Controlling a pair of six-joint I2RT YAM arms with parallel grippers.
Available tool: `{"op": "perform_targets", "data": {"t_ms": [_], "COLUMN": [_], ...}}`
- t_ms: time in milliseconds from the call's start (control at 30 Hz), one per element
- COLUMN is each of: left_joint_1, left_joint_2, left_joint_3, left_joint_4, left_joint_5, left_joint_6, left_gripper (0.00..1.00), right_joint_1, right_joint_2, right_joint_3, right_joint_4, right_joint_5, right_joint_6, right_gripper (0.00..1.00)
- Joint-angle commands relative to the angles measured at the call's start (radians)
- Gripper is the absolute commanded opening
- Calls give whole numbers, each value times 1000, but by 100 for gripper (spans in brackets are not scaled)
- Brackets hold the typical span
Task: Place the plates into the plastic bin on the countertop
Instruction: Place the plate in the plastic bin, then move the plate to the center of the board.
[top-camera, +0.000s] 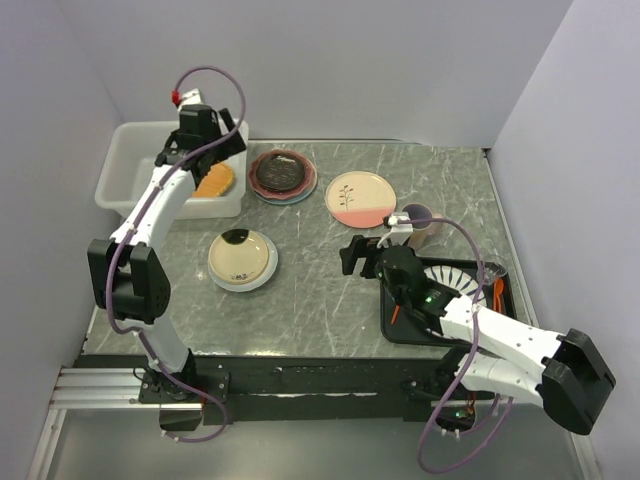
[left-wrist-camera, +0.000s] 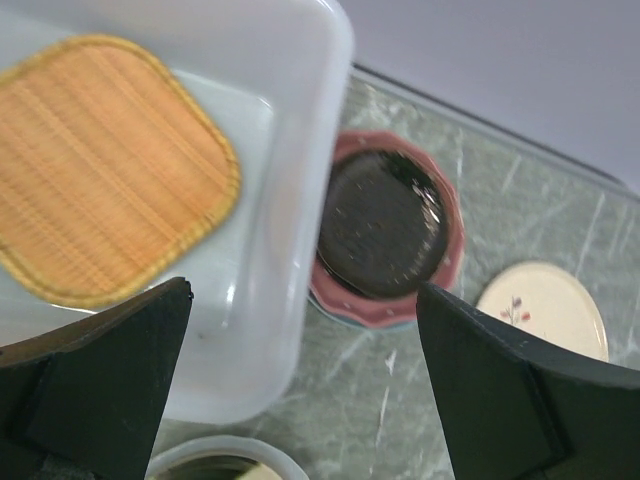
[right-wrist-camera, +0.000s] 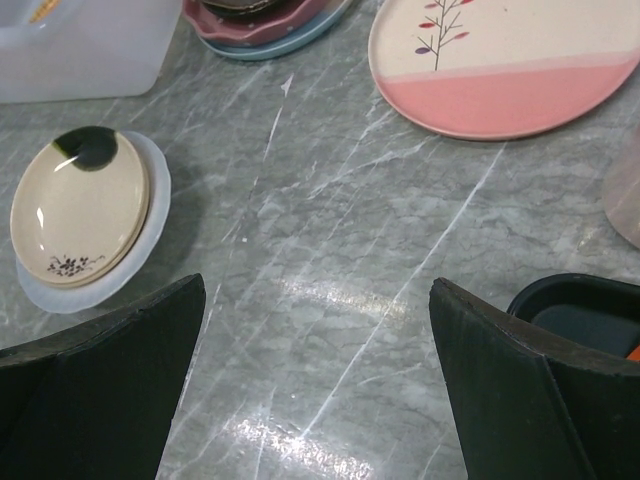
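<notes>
The orange rounded-square plate lies in the translucent plastic bin, also in the left wrist view. My left gripper hangs open and empty above the bin's right rim. The dark brown pink-rimmed plate sits on a stack right of the bin. The pink and cream round plate lies mid-back. A tan plate on a white plate lies at front left. My right gripper is open and empty above the bare countertop.
A black rectangular tray at front right holds a white plate with dark radial stripes and an orange utensil. A pinkish cup stands behind the tray. Walls close in the left, back and right sides.
</notes>
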Motion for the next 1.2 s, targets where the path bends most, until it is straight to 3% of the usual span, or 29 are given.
{"op": "perform_targets", "data": {"t_ms": [0,200,333,500,733,1167], "left_joint_1": [-45,-91,-98,-98,-98,-98], "left_joint_2": [-46,-56,-112,-200,-226,-257], "left_joint_3": [-40,-52,-107,-215,-265,-356], "left_joint_4": [47,30,50,105,108,153], "left_joint_5": [58,87,121,161,181,260], "left_joint_6": [25,23,12,15,31,9], "left_gripper": [99,99,99,99,99,99], "right_joint_1": [4,4,-2,-54,-200,-297], "right_joint_2": [13,76,221,438,734,990], "right_joint_3": [47,85,159,372,630,943], "right_joint_4": [35,50,62,-14,-162,-340], "right_joint_5": [12,15,32,-5,-204,-274], "right_joint_6": [-1,-1,-42,-86,-67,-84], "right_gripper": [100,100,100,100,100,92]}}
